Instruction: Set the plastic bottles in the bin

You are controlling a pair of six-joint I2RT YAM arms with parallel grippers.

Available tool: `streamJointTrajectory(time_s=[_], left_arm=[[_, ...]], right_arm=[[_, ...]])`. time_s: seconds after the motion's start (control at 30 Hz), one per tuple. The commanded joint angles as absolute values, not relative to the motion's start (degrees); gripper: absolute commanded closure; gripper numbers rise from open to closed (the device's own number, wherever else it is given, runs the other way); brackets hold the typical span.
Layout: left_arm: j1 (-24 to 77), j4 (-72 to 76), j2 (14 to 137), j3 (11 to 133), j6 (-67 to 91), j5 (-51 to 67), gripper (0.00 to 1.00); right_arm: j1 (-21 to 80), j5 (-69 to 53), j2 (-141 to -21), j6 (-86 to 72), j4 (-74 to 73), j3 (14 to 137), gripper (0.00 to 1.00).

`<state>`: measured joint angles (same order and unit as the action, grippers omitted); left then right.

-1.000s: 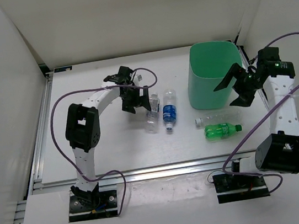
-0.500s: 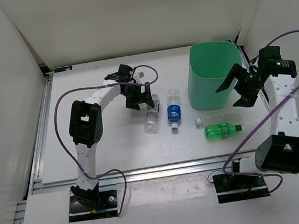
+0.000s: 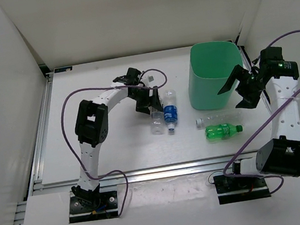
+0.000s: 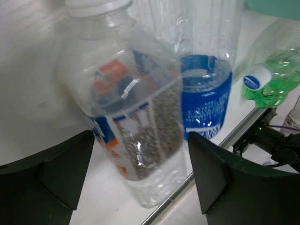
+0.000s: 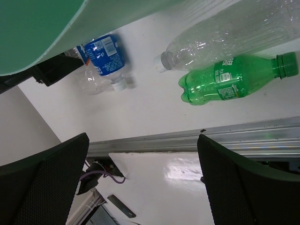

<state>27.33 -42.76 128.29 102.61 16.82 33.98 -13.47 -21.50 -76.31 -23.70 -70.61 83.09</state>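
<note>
Noted a shift of the left end effector (image 3: 150, 108) rightward and closer over the bottles since the earlier frame, with the pale-label bottle (image 3: 156, 121) displaced slightly toward the near edge. Found no visible change in the right end effector (image 3: 229, 97) over the same interval.

Observed the left end effector lowered over the pale-label bottle, fingers (image 4: 56, 173) spread and straddling its mid-body in the left wrist view. Cannot tell whether either finger touches the plastic. Confirmed this bottle lying flat on the table (image 3: 104, 147), left of centre, with its white cap at the top of the wrist view.

Located the blue-label bottle (image 3: 169, 112) just beside it on the right, lying roughly parallel.

Located the plain clear bottle (image 3: 218, 118) and the green bottle (image 3: 222, 131) lying side by side near the foot of the bin (image 3: 213, 81), the clear one on the far side with its white cap pointing left, the green one with its cap pointing right.

Confirmed the mint-green bin standing upright at the far right of the table. Counted all four bottles on the table, outside the bin.

Observed the right end effector raised beside the right wall of the bin, fingers wide apart and gripping nothing.
</note>
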Motion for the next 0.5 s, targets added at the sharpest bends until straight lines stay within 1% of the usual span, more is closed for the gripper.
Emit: streamJointTrajectory(time_s=[0.0, 0.07, 0.1, 0.17, 0.23, 0.27, 0.33, 0.4, 0.43, 0.47], left_arm=[[28.39, -42.01, 129.64, 103.97, 16.70, 35.86, 0.13], [28.39, -42.01, 130.78, 103.97, 16.70, 35.33, 0.26], [28.39, -42.01, 130.78, 103.97, 17.31, 35.33, 0.38], [28.39, -42.01, 130.78, 103.97, 17.31, 34.81, 0.45], [28.39, -42.01, 130.00, 103.97, 18.62, 33.93, 0.47], [27.78, -42.01, 128.69, 103.97, 18.63, 33.23, 0.52], [26.56, -42.01, 127.01, 103.97, 20.56, 32.35, 0.55], [25.14, -42.01, 123.60, 103.97, 23.01, 31.73, 0.55], [23.66, -42.01, 122.27, 103.97, 23.98, 30.34, 0.58], [22.86, -42.01, 120.95, 103.97, 24.95, 29.80, 0.58]], right_arm=[[-13.36, -20.65, -74.88, -22.50, -72.15, 84.64, 0.00], [-13.36, -20.65, -74.88, -21.97, -72.16, 84.64, 0.00], [-13.36, -20.13, -74.27, -21.97, -72.16, 84.64, 0.00], [-13.36, -20.13, -74.27, -21.97, -72.16, 84.64, 0.00], [-13.36, -20.13, -74.27, -21.97, -72.16, 84.64, 0.00], [-13.36, -20.13, -74.27, -21.97, -72.16, 84.12, 0.00], [-13.36, -20.13, -74.27, -21.97, -72.16, 84.11, 0.00], [-13.36, -20.13, -74.27, -21.97, -71.64, 84.11, 0.00], [-13.36, -20.13, -74.27, -21.97, -71.63, 83.50, 0.00], [-13.36, -20.13, -74.27, -21.97, -71.63, 83.50, 0.00]])
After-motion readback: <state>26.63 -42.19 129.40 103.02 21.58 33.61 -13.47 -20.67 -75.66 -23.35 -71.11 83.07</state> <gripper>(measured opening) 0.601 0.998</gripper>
